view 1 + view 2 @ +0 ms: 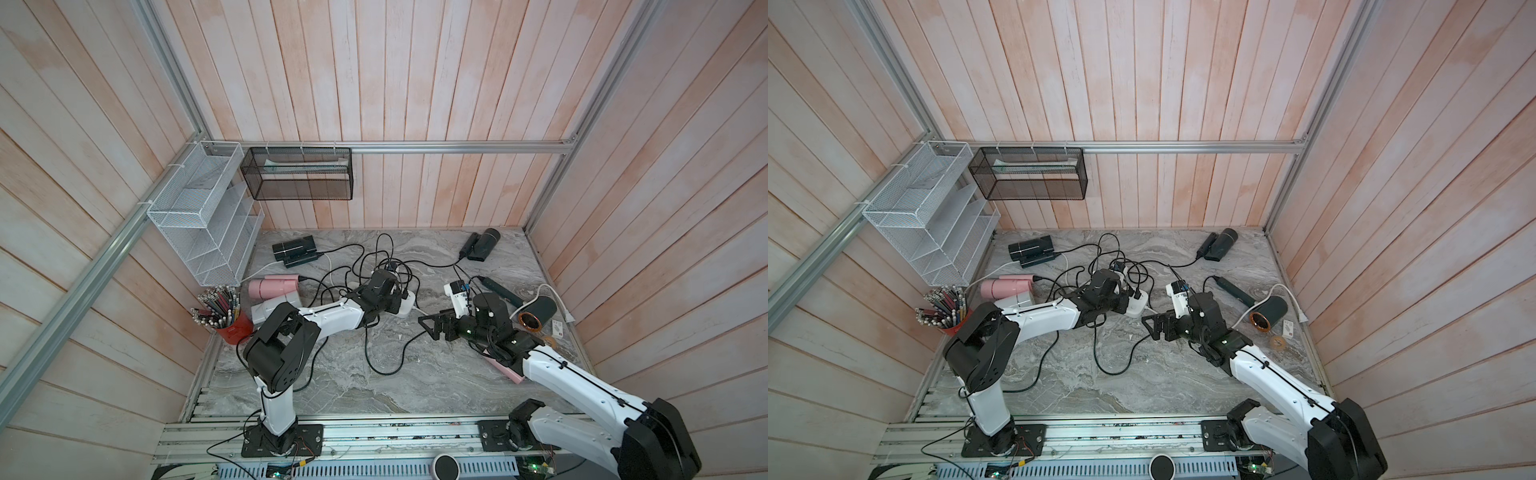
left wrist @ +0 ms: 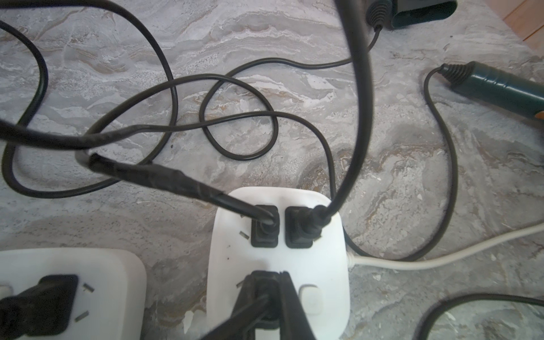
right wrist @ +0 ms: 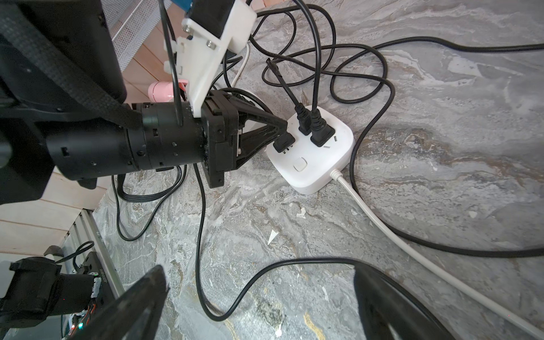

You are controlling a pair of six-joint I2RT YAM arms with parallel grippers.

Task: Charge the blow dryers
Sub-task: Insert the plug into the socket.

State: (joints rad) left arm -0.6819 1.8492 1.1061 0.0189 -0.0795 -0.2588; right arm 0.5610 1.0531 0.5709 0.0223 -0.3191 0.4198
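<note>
Left claw (image 3: 281, 132) clamped on black plug (image 3: 284, 144) at white power strip (image 3: 318, 173), frame centre; prongs partly exposed. Right claw (image 3: 262, 275) wide open, empty. Blow dryers (image 1: 272, 286) scattered round tabletop (image 1: 374, 386) edges. Risk: skewed push slides unbraced strip, bends prongs.

No legible text, small tag (image 1: 557, 328) (blurred) — unreadable

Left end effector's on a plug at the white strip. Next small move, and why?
Probably press straight down to seat it. The left end effector is shut on the black plug, whose prongs show above the white power strip, while the two neighbouring plugs sit fully in.
</note>
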